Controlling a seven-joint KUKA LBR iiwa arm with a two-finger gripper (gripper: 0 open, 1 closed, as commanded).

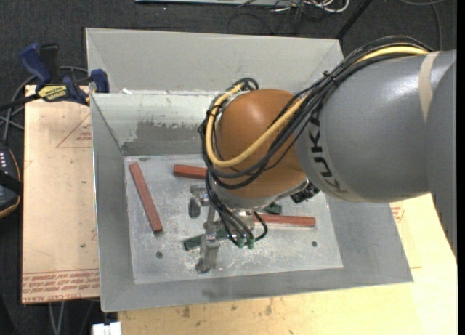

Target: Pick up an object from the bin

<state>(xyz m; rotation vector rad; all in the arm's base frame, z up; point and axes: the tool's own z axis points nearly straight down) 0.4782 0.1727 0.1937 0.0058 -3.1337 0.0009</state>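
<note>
Grey bin, gripper low; red stick nearby

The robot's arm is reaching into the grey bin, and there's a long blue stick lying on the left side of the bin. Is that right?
Not quite. The long stick on the left side of the grey bin is reddish-brown, not blue. The camera view shows it lying flat on the bin's floor. The rest is right: the arm does reach into the bin.
</note>
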